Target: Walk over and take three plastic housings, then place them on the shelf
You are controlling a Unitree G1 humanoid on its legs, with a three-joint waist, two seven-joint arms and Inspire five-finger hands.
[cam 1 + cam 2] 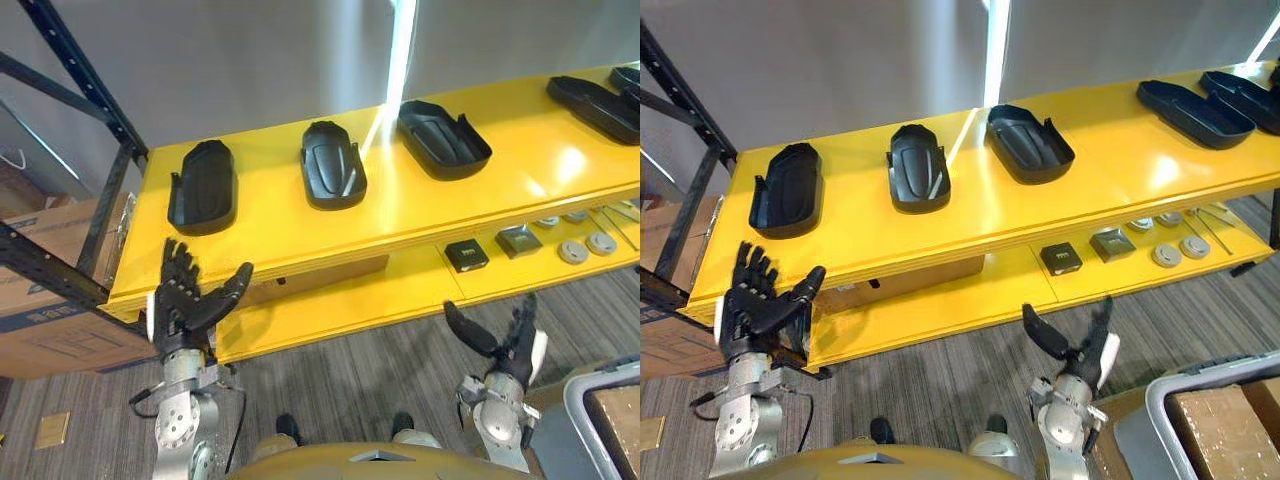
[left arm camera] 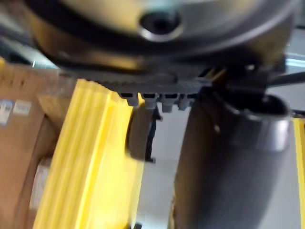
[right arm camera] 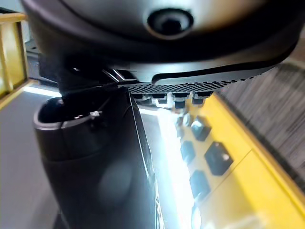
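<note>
Three black plastic housings lie hollow side up in a row on the yellow top shelf [image 1: 300,235]: a left one [image 1: 203,187], a middle one [image 1: 333,165] and a right one [image 1: 443,138]. My left hand [image 1: 182,303] is raised in front of the shelf's left front edge, below the left housing, open with fingers spread and holding nothing. Lower down, my right hand [image 1: 512,350] hangs over the carpet in front of the lower shelf, open and empty as well. Neither hand touches a housing.
More black housings [image 1: 592,105] lie at the shelf's far right. The lower yellow shelf [image 1: 400,290] carries a small black box [image 1: 466,255], a grey square part [image 1: 518,240] and round discs [image 1: 573,250]. A black rack frame [image 1: 95,95] and cardboard boxes [image 1: 45,300] stand left. A grey bin [image 1: 1210,415] sits lower right.
</note>
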